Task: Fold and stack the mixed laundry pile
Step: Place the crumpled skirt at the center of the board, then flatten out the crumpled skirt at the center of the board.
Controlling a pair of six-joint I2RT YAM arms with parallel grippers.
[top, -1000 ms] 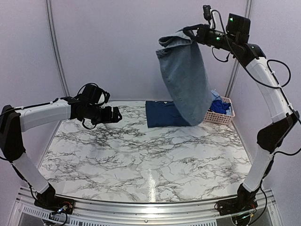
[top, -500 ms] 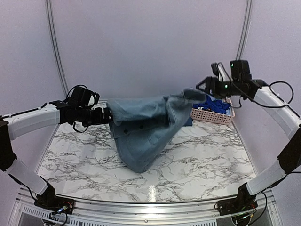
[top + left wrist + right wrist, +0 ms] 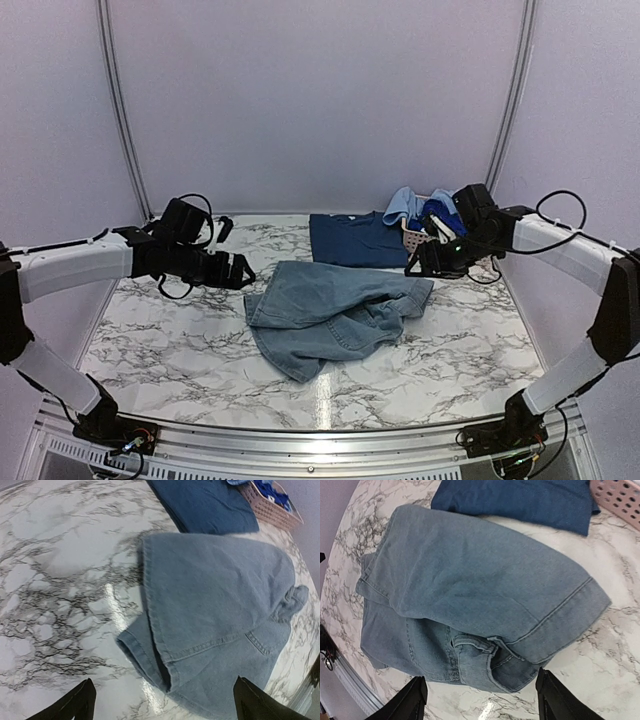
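A: Denim piece, position?
B: Mid-table, rumpled, one layer flopped over another. The navy shirt lies flat just beyond it, and the pink basket sits far right.
A: Claws?
B: The left gripper hovers just left of the denim, jaws spread, empty. The right gripper is over its right corner, jaws apart, grasping nothing.
A: Handling?
B: Probably soft but weighty, with stiff seams and little slip. Pinch the thick hem corners, one per claw, then spread it on the marble table.

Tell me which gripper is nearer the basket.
Right. The right gripper hovers just beside the basket, at its near-left corner; the left gripper is far off, across the denim.
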